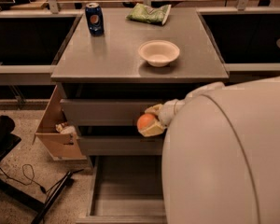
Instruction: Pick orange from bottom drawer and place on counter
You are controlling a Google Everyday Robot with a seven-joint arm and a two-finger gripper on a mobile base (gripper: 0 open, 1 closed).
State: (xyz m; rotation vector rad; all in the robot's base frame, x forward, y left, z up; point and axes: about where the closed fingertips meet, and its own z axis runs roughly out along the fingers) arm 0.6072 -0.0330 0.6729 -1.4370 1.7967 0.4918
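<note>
Gripper (151,121), at frame centre, is closed around the orange (145,122), above the open bottom drawer (126,190) and below the counter (107,55). The fruit looks light, firm and smooth. Being round, it may slip, so a hold across its middle seems best.

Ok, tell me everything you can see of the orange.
The orange is small, round and smooth-skinned. The gripper holds it between pale fingers above and below, in the air in front of the two upper drawers, over the open bottom drawer and lower than the counter.
</note>
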